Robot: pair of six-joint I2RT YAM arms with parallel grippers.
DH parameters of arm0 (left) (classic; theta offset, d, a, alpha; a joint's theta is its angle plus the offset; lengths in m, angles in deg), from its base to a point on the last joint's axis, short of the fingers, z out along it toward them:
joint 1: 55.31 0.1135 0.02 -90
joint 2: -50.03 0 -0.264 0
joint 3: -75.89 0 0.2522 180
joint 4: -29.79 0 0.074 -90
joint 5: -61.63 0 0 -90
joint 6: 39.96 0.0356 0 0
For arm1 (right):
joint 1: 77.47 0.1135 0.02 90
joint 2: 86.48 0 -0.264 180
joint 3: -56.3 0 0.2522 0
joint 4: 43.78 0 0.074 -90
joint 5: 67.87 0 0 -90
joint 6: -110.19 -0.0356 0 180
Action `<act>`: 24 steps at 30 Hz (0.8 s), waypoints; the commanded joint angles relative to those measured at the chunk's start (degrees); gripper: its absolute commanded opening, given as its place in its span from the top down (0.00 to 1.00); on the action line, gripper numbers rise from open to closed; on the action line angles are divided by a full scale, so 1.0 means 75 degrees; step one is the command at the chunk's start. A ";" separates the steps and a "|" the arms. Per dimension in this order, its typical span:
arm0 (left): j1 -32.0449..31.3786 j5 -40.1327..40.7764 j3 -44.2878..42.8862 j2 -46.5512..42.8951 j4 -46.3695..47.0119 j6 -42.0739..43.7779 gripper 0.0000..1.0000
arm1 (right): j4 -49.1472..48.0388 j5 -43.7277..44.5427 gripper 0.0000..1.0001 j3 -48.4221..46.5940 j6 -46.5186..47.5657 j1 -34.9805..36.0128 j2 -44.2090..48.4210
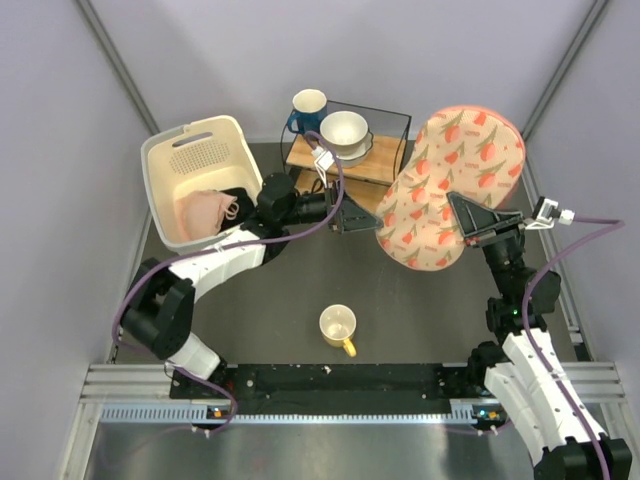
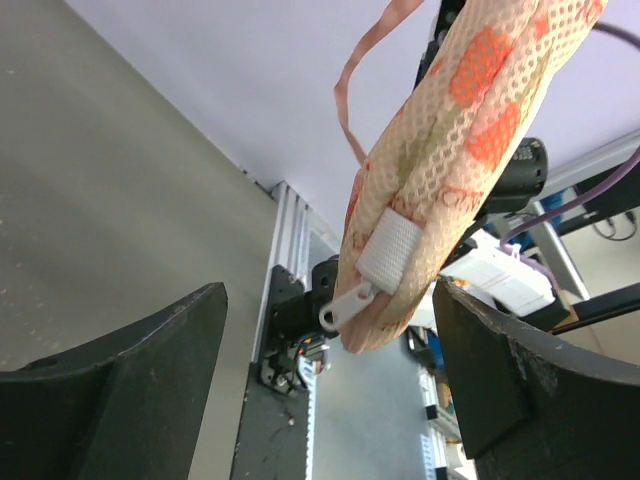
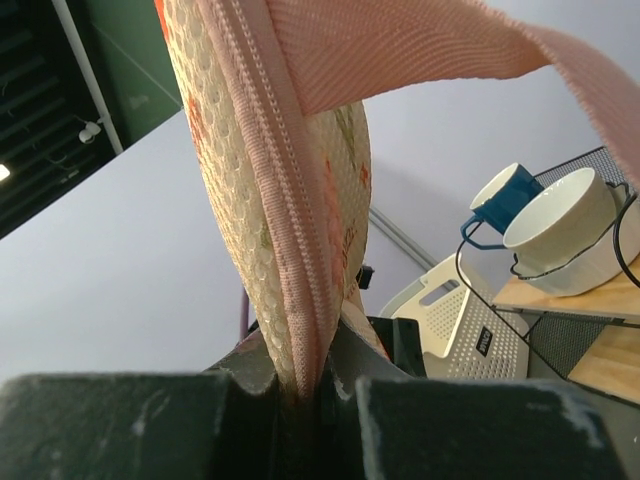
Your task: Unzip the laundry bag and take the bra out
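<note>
The laundry bag (image 1: 450,190), a peanut-shaped beige-pink case with red-orange prints, hangs in the air at the right. My right gripper (image 1: 458,205) is shut on its pink zip edge (image 3: 300,250), pinching it between the jaws (image 3: 310,385). My left gripper (image 1: 368,224) is open at the bag's lower left end. In the left wrist view the bag's end (image 2: 430,190) and its white zip pull (image 2: 345,303) hang between my open fingers (image 2: 330,345), touching neither. A pale peach-pink lump of cloth lies in the white basket (image 1: 190,150).
A black garment (image 1: 238,200) lies beside the peach-pink cloth in the basket. A wire-and-wood rack (image 1: 380,165) at the back holds a white bowl (image 1: 344,131) and a blue mug (image 1: 307,108). A yellow mug (image 1: 338,327) stands on the table near the front.
</note>
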 commanded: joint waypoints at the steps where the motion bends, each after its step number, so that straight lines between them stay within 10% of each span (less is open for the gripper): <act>1: -0.0166 -0.0098 -0.0046 0.0297 0.2799 -0.1589 0.14 | -0.0508 0.0165 1.00 0.0001 -0.0119 -0.0038 0.0097; 3: -0.0295 -0.0133 -0.0210 0.0380 0.3009 -0.1753 0.30 | -0.0438 0.0224 1.00 0.0048 -0.0201 -0.0026 0.0097; 6: -0.0319 -0.0378 -0.0514 0.0438 0.3069 -0.2058 1.00 | -0.0286 0.0166 1.00 0.0013 -0.0271 -0.0026 0.0109; 11: -0.0074 -0.0602 -0.0866 0.0322 0.2579 -0.2014 1.00 | 0.0721 0.0154 1.00 -0.0116 0.0056 -0.0015 0.0565; 16: 0.0348 -0.0708 -0.1870 -0.0240 -0.1485 0.0291 1.00 | 0.2862 -0.0431 0.24 -0.0874 0.1503 -0.0026 0.1151; 20: 0.0466 -0.0064 -0.3532 -0.0171 -0.6206 0.4328 1.00 | 0.6863 0.0082 0.05 -0.2071 0.4024 -0.0015 0.1819; 24: 0.0478 0.0147 -0.4357 -0.0019 -0.8096 0.6212 1.00 | 0.8967 0.0764 0.01 -0.2998 0.6147 -0.0015 0.2147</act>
